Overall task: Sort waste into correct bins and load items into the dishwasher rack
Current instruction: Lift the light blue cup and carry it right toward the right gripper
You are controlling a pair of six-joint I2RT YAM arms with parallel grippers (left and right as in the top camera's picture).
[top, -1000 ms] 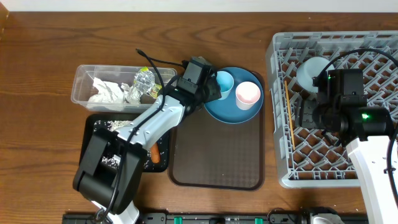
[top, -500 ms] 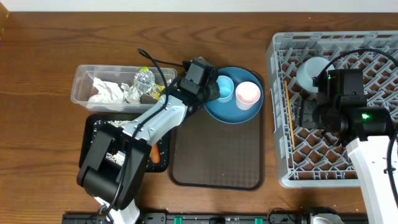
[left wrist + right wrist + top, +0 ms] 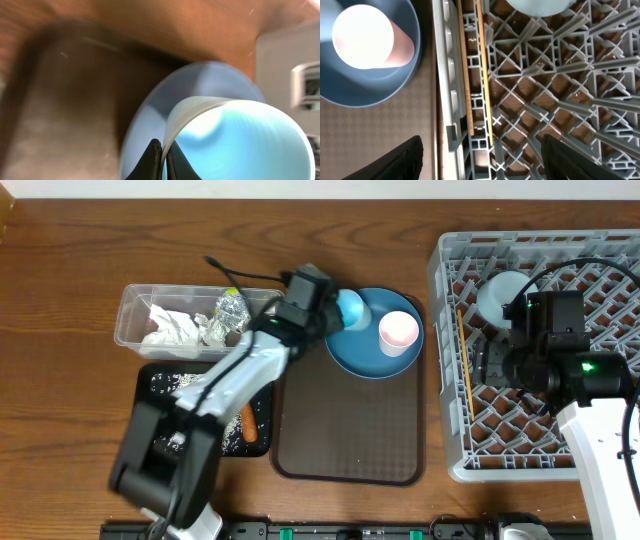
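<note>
Within left pincer [image 3: 164,158], blue cup [image 3: 240,142] rim

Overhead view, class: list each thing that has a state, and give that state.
left gripper: shut on light blue cup rim
right gripper: open, empty, above dishwasher rack
pink cup: upright on blue plate
bowl: in the rack
clear tub: holds crumpled napkins
</note>
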